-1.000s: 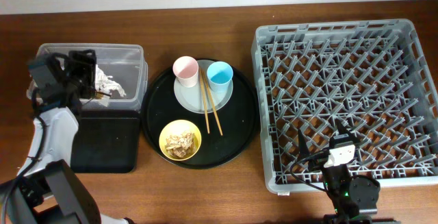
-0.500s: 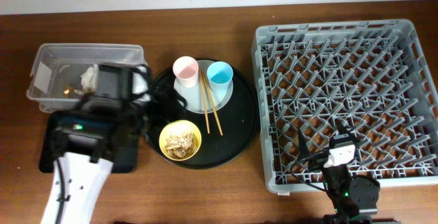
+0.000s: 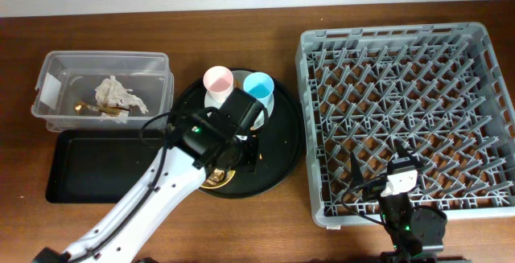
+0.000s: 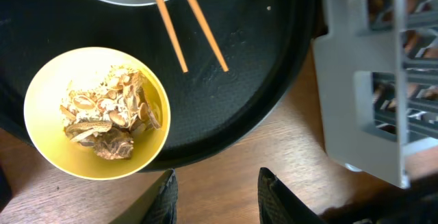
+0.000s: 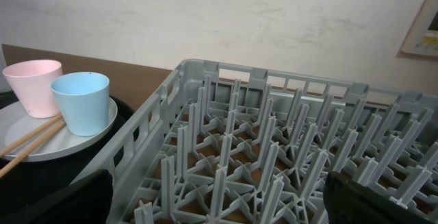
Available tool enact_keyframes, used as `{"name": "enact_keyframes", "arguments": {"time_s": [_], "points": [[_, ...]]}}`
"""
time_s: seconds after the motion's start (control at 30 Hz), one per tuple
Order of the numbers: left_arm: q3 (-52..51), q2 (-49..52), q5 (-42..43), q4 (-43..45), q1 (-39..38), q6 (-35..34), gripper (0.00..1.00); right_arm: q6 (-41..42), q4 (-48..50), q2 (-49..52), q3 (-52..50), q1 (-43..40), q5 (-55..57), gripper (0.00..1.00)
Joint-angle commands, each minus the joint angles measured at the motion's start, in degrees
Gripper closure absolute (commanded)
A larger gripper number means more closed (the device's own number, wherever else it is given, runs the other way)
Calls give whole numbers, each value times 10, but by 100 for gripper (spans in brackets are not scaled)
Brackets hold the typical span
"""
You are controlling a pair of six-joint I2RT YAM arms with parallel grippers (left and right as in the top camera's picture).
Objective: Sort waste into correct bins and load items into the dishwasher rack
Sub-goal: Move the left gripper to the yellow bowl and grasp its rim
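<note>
The crumpled white tissue [image 3: 118,94] and gold-brown wrapper [image 3: 109,113] lie in the clear tub [image 3: 56,62]. The shallow black tray [image 3: 96,170] sits in front of it. My left gripper [image 4: 215,186] is open and empty, hovering over the round tray's front edge, right of the yellow bowl [image 4: 51,145] holding beige food scraps [image 4: 106,114]; in the overhead view it [image 3: 241,157] covers most of the bowl. The pink cup [image 3: 218,80], blue cup [image 3: 259,86] and chopsticks [image 4: 185,25] rest on the pale plate [image 5: 68,138]. My right gripper [image 5: 219,207] is open over the rack's [image 3: 406,94] front edge.
The large round black tray [image 3: 282,154] carries the plate, cups, chopsticks and bowl. It sits between the two bins on the left and the grey rack on the right. Bare wooden table shows in front of the tray [image 4: 226,155].
My left arm has swung from the clear tub rightward to above the round tray and bowl. The tissue now lies uncovered in the tub. The right arm has not moved.
</note>
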Motion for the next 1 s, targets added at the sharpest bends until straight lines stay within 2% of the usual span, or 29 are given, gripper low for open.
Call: {"name": "enact_keyframes", "arguments": {"time_s": [0.0, 0.23, 0.3, 0.4, 0.67, 0.77, 0.9, 0.97], "points": [[-2, 48, -20, -2, -2, 5, 62, 6, -3, -3, -3, 3, 3, 2], [-2, 134, -31, -2, -2, 5, 63, 6, -3, -3, -3, 3, 3, 2], [-4, 153, -75, -2, -2, -8, 63, 6, -3, -3, -3, 3, 3, 2], [-13, 162, -85, 5, -2, -17, 63, 6, -3, -3, -3, 3, 3, 2], [-92, 165, -85, 98, -1, -23, 64, 6, -3, -3, -3, 3, 3, 2], [-117, 165, -85, 133, -1, -23, 76, 6, -3, -3, -3, 3, 3, 1], [-131, 165, -97, 147, -1, -23, 77, 6, -3, -3, -3, 3, 3, 2], [-131, 165, -99, 147, -1, -23, 84, 6, -3, -3, -3, 3, 3, 2]]}}
